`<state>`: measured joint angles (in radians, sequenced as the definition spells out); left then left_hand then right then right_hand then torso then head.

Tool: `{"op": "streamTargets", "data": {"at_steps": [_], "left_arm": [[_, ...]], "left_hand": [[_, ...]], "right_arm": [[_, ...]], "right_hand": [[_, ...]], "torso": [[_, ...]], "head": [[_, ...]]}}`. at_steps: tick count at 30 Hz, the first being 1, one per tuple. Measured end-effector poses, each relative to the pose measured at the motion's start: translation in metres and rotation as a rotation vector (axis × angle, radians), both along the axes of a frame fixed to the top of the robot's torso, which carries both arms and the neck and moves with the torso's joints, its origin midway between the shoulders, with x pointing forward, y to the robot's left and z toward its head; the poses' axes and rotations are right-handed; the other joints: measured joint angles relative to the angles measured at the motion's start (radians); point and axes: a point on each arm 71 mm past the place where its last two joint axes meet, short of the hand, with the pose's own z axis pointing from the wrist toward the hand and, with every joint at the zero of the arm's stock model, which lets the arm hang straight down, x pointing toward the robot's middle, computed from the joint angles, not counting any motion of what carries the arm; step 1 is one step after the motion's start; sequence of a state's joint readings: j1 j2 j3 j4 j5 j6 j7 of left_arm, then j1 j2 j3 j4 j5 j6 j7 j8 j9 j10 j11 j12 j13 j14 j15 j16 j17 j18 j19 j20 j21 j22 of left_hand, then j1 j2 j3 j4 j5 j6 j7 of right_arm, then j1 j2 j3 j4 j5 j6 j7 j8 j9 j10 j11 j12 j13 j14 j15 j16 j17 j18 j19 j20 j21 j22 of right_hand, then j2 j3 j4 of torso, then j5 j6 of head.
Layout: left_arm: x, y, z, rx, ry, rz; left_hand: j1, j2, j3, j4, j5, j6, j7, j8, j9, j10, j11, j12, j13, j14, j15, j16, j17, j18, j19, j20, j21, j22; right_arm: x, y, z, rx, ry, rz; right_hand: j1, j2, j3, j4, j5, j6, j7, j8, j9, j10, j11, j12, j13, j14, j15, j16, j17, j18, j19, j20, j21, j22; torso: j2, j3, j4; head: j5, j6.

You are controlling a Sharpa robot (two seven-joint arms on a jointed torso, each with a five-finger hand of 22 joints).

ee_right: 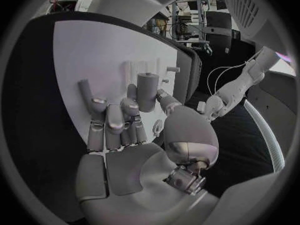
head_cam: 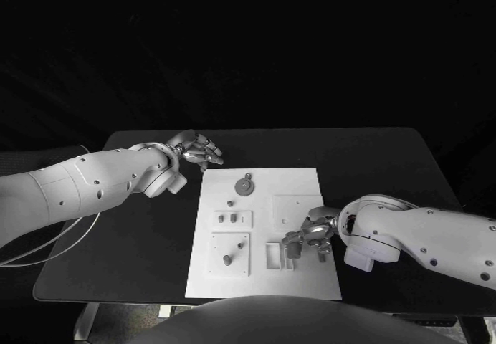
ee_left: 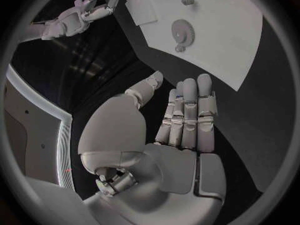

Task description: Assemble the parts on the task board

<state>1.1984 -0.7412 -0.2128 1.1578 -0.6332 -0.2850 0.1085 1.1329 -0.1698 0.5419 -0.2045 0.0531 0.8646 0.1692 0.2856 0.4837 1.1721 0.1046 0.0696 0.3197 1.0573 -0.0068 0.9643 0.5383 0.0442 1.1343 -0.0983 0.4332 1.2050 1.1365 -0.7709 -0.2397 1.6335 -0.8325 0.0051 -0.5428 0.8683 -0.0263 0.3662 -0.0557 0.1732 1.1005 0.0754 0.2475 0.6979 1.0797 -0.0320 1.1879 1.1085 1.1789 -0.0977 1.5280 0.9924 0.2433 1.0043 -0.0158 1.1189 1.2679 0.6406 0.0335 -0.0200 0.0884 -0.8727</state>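
The right hand (head_cam: 310, 233) is over the near right part of the task board (head_cam: 294, 179) and holds a grey cylinder part (ee_right: 147, 90) upright between thumb and fingers. The left hand (head_cam: 196, 152) is just beside the board's far left corner — its fingers apart, holding nothing.

task board (head_cam: 294, 179): white plate, flat mid-table | round gear part (head_cam: 245, 186): lying near far end | cylinder part (ee_right: 147, 91): upright, pinched in right hand (head_cam: 310, 235) over board's near right
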Motion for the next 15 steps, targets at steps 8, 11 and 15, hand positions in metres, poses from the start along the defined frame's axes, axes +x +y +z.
{"op": "streamTargets", "data": {"at_steps": [8,11,15], "left_arm": [[0.0,-0.001,0.0,0.0,0.002,-0.001],[0.0,-0.001,0.0,0.0,0.002,-0.002],[0.0,-0.001,0.0,-0.001,0.003,-0.003]], "left_hand": [[0.0,0.0,0.0,0.0,0.0,0.0,0.0,0.0,-0.001,0.0,0.0,0.0,0.0,0.0,0.0,0.0,0.001,0.0,0.0,0.0,0.0,0.001],[0.0,0.0,0.0,0.0,0.0,0.0,0.0,0.0,-0.001,-0.001,0.001,0.0,0.0,0.0,0.0,0.0,0.001,0.0,-0.001,0.002,0.0,0.001],[0.0,0.0,0.0,0.0,0.0,0.0,-0.001,0.0,-0.001,-0.003,0.002,0.0,0.0,0.0,0.0,0.0,0.001,0.0,-0.002,0.002,0.0,0.001]], "right_arm": [[-0.004,0.018,-0.001,0.043,0.068,-0.006],[-0.004,0.028,-0.001,0.051,0.077,0.009],[-0.003,0.035,-0.002,0.052,0.077,0.023]], "right_hand": [[-0.011,0.0,0.012,-0.004,-0.003,0.0,0.0,0.0,0.0,0.0,0.0,0.0,-0.001,-0.005,0.002,0.0,-0.007,0.0,0.0,0.0,0.0,0.0],[-0.012,-0.001,0.012,-0.004,-0.003,0.0,0.0,0.0,0.0,0.0,0.0,0.0,-0.001,-0.009,0.001,0.0,-0.01,0.0,0.0,0.0,0.0,0.0],[-0.012,-0.001,0.012,-0.004,-0.004,-0.002,-0.001,0.0,0.0,0.0,0.0,0.0,-0.001,-0.009,0.001,0.0,-0.01,0.0,0.0,0.0,0.0,0.0]], "torso": [[0.0,-0.0004,0.0002],[0.001,-0.0003,0.0004],[0.001,0.0,0.0012]], "head": [[0.001,0.0],[0.002,0.0],[0.004,0.0]]}}
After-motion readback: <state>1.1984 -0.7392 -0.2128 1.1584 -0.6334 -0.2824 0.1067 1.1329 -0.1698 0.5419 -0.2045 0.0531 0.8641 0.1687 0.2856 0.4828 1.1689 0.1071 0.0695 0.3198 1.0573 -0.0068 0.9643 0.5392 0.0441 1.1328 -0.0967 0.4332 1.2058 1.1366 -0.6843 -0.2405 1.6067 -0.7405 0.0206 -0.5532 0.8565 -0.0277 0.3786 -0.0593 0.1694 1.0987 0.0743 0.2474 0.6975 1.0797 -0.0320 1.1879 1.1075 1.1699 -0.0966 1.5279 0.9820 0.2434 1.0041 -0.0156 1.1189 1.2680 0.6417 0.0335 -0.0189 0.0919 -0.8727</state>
